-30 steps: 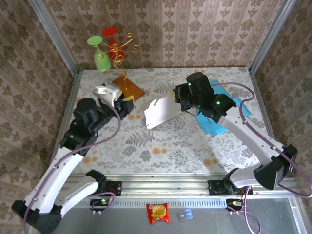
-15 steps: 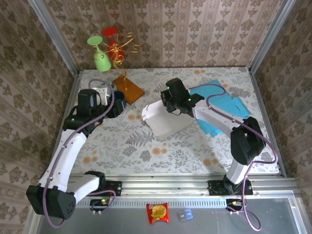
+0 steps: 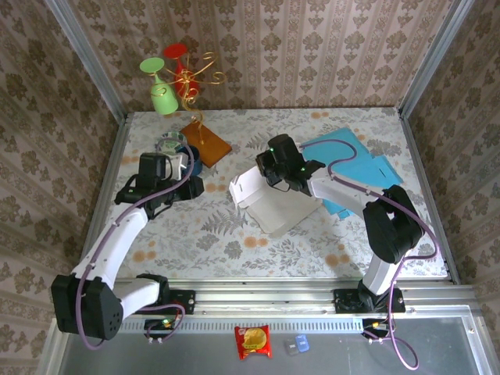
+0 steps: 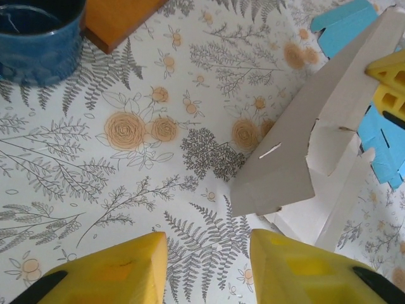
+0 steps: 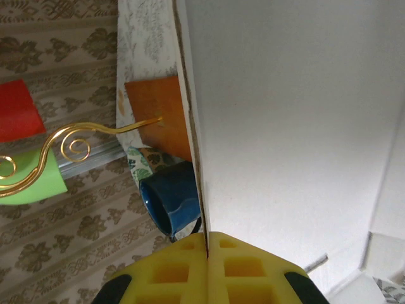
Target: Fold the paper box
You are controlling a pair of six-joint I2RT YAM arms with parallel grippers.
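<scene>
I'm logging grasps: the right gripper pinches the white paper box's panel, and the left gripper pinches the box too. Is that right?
Not quite. The right gripper does pinch a panel of the paper box, but the left gripper pinches nothing: the left wrist view shows its fingers apart above the table, short of the box.

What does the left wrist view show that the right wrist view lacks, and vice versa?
Left wrist, absent from right wrist: the left gripper, jaws apart, and blue paper sheets. Right wrist, absent from left wrist: the gold wire curl and green cup. Both: the paper box, clamped by the right gripper, the blue cup and the orange board.
</scene>
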